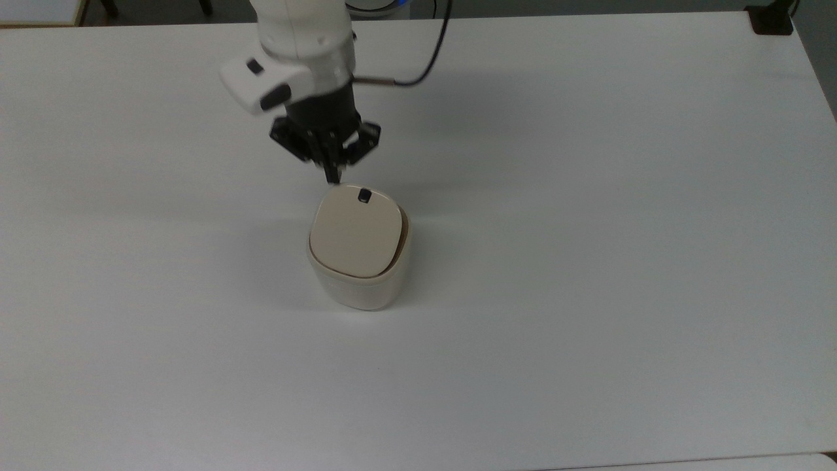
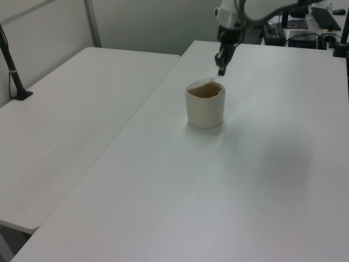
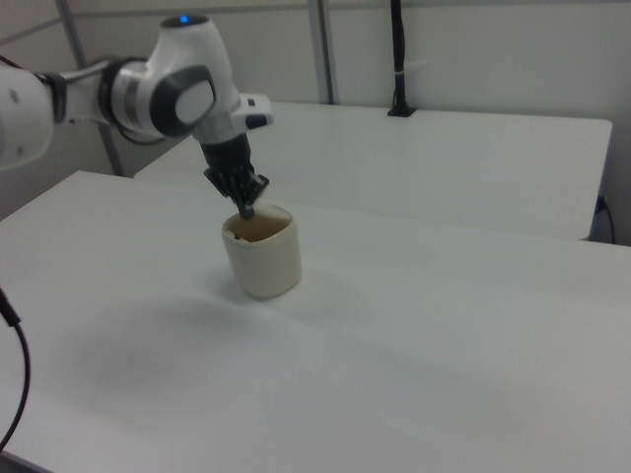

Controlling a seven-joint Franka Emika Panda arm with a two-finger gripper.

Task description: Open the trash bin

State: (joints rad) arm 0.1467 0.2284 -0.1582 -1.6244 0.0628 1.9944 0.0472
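Note:
The cream-white trash bin (image 1: 356,288) stands near the middle of the white table. Its beige lid (image 1: 353,235) is tilted up at the edge bearing the small black mark (image 1: 365,195). A dark gap shows along the lid's right side in the top view. The brown inside of the trash bin (image 2: 206,93) shows in the left view and the inside (image 3: 258,230) also in the right view. My gripper (image 1: 333,175) hangs just above and behind the raised lid edge, fingers shut together, holding nothing. It appears as the gripper (image 2: 222,70) and the gripper (image 3: 246,209) in the side views.
The bin stands on the white table (image 1: 588,261). A second white table (image 2: 71,125) adjoins it on the left view's left, with a black post (image 2: 12,65) clamped to it. A black clamp (image 1: 771,19) sits at the top view's upper right corner.

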